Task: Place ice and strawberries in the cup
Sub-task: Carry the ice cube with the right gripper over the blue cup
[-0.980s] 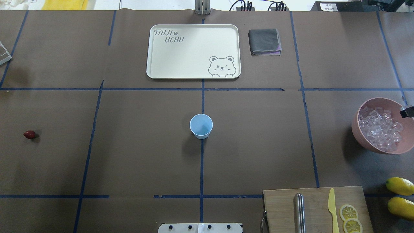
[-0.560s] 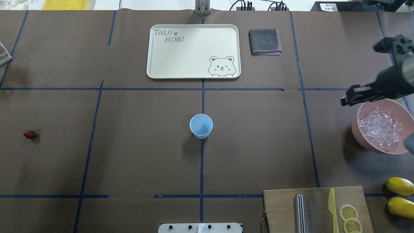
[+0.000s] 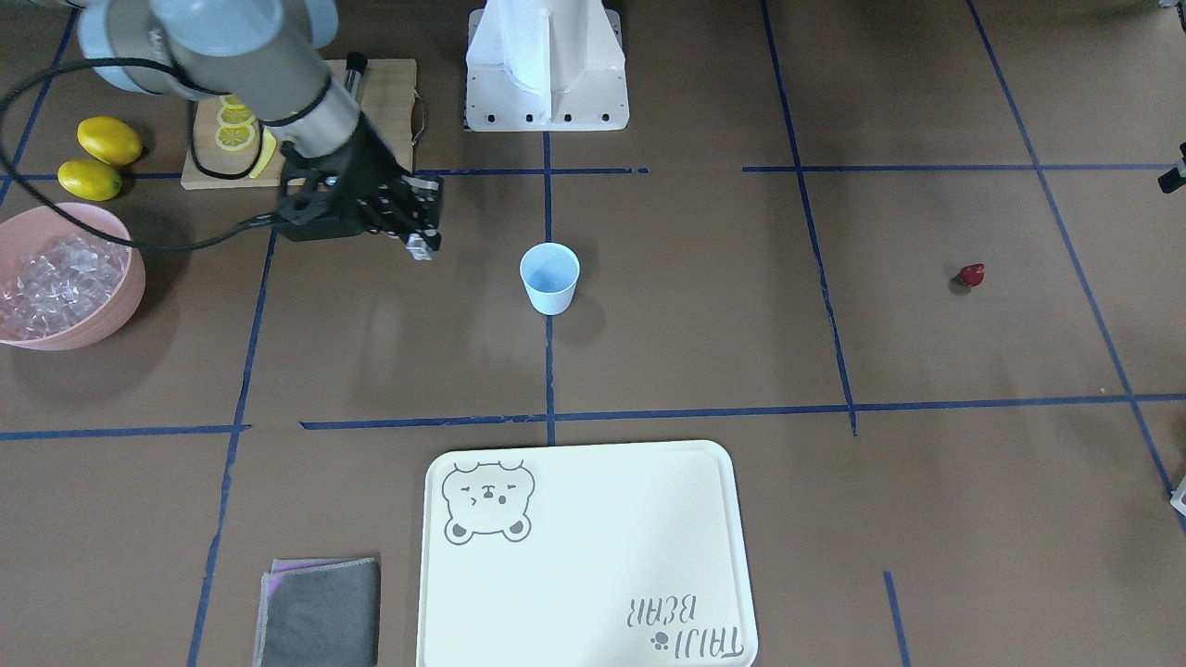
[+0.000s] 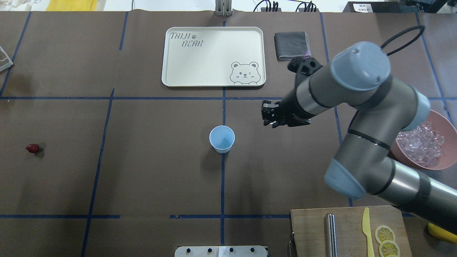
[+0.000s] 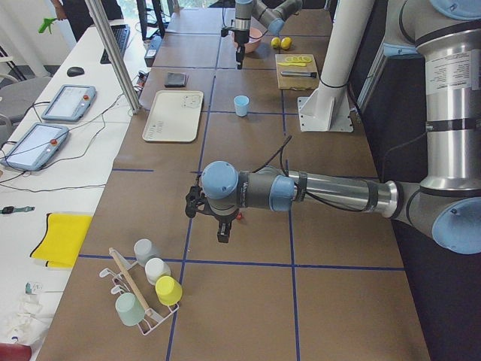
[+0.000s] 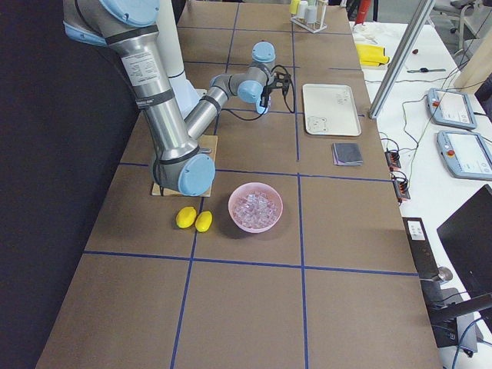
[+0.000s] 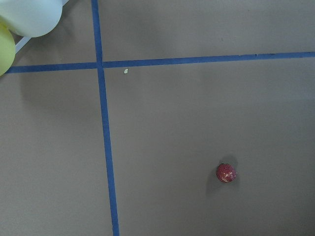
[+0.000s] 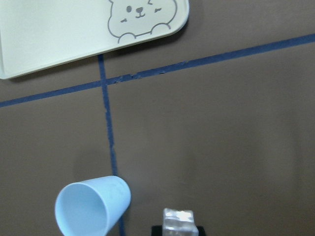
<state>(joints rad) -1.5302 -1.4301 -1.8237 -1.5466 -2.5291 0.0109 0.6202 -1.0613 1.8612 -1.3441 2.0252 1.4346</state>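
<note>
The pale blue cup (image 4: 222,139) stands upright on the blue tape line at mid-table. My right gripper (image 4: 269,115) hangs near it, on the side toward the pink bowl, with its jaws closed narrowly on one ice cube (image 8: 178,219). The remaining ice (image 4: 419,142) lies heaped in the pink bowl (image 4: 441,166) at the table's right end. The strawberry (image 4: 32,148) lies alone, well to the left, beneath the left gripper (image 5: 223,228). That gripper's jaws stand wide open.

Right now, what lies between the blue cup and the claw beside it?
Nothing: only bare table between the right gripper and the cup, per the overhead view.
</note>
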